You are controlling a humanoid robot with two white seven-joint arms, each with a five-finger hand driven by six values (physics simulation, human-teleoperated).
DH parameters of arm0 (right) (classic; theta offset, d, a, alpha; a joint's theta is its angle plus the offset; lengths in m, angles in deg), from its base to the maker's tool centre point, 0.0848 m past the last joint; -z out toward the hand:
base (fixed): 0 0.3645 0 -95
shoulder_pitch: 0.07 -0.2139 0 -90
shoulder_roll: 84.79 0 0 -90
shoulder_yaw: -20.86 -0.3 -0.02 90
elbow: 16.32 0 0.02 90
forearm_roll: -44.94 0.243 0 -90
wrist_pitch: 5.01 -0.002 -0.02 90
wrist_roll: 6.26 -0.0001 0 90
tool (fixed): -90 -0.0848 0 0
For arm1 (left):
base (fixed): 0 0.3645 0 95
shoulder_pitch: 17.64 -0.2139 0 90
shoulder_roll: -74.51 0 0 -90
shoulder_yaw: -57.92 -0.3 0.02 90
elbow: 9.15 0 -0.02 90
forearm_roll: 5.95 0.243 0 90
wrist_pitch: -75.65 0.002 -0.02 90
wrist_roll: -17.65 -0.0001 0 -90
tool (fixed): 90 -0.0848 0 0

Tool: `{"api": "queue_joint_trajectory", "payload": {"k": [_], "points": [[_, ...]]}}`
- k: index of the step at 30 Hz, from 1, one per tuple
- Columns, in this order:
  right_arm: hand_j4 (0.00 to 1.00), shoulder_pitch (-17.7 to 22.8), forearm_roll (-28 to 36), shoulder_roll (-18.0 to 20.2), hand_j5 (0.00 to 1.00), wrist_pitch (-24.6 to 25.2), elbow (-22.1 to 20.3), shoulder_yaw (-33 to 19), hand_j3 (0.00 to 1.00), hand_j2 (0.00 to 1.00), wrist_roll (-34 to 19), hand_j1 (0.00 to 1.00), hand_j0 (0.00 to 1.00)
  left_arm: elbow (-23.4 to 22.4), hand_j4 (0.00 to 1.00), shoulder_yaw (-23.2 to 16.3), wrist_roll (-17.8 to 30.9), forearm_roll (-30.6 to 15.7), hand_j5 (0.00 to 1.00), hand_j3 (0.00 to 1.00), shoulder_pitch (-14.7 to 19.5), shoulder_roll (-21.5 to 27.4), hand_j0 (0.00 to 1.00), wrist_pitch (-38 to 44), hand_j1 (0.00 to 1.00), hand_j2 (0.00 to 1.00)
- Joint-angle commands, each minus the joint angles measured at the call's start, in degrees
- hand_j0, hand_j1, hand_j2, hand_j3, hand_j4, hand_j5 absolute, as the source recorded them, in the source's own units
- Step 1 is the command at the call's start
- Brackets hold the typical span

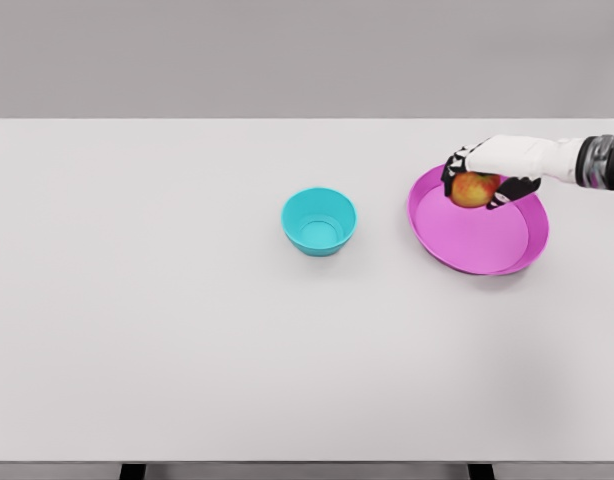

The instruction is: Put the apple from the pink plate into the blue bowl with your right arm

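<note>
A red-yellow apple [474, 189] is at the back part of the pink plate [482, 242], which lies at the right of the white table. My right hand [479, 178] comes in from the right edge and its fingers are curled around the apple from above and both sides. I cannot tell whether the apple still touches the plate or is slightly lifted. The blue bowl [319, 221] stands empty near the table's middle, well left of the plate. My left arm does not show.
The white table [187, 330] spans the whole view, with its front edge near the bottom of the picture and its back edge against a grey wall.
</note>
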Motion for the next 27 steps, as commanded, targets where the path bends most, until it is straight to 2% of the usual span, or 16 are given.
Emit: {"api": "queue_joint_trajectory", "payload": {"k": [1, 4, 9, 15, 19, 21, 23, 25, 27], "points": [[0.54, 0.0, 0.3, -0.1, 0.54, 0.1, -1.5, 0.0, 0.54, 0.54, 0.0, 0.54, 0.54, 0.0, 1.0, 0.0, 0.0, 0.0, 1.0, 1.0, 0.0, 0.0, 1.0, 0.0, 1.0, 1.0], [0.54, -0.5, 0.3, -0.7, 0.54, 0.1, -4.1, 0.0, 0.54, 0.54, 0.0, 0.54, 0.54, 0.0, 1.0, 0.1, 0.0, 0.0, 1.0, 1.0, 0.0, 0.0, 1.0, 0.0, 1.0, 1.0], [0.54, -0.9, 0.3, -4.9, 0.54, 0.1, -7.5, 0.2, 0.54, 0.54, 0.0, 0.54, 0.54, 0.0, 1.0, 0.0, 0.0, 0.0, 1.0, 1.0, 0.0, 0.0, 1.0, 0.0, 1.0, 1.0], [0.54, -0.9, 0.2, -10.5, 0.54, 0.1, -7.4, 0.5, 0.54, 0.54, -0.1, 0.54, 0.54, 0.0, 1.0, 0.0, 0.0, 0.0, 1.0, 1.0, 0.0, 0.0, 1.0, -0.1, 1.0, 1.0], [0.54, -1.4, 0.2, -12.7, 0.54, 0.1, -7.4, 0.7, 0.54, 0.54, -0.1, 0.54, 0.54, 0.0, 1.0, 0.0, 0.0, 0.0, 1.0, 1.0, 0.0, 0.0, 1.0, 0.0, 1.0, 1.0], [0.54, -1.4, -0.4, -15.6, 0.54, 0.1, -7.4, 1.1, 0.54, 0.54, -1.8, 0.54, 0.54, 0.0, 1.0, 0.0, 0.0, 0.0, 1.0, 1.0, 0.0, 0.0, 1.0, 0.0, 1.0, 1.0], [0.54, -1.4, -0.8, -17.2, 0.54, 0.1, -6.7, 1.1, 0.54, 0.54, -2.2, 0.54, 0.54, 0.0, 1.0, 0.0, 0.0, 0.0, 1.0, 1.0, 0.0, 0.0, 1.0, 0.0, 1.0, 1.0], [0.54, -1.2, -4.1, -19.0, 0.54, 0.1, -6.5, 1.0, 0.54, 0.54, -2.2, 0.54, 0.54, 0.0, 1.0, 0.0, 0.0, 0.0, 1.0, 1.0, 0.0, 0.0, 1.0, 0.0, 1.0, 1.0], [0.55, -1.3, -4.2, -19.2, 0.55, 0.1, -4.7, 1.0, 0.55, 0.55, -2.2, 0.55, 0.55, 0.0, 1.0, 0.0, 0.0, 0.0, 1.0, 1.0, 0.0, 0.0, 1.0, 0.0, 1.0, 1.0]]}}
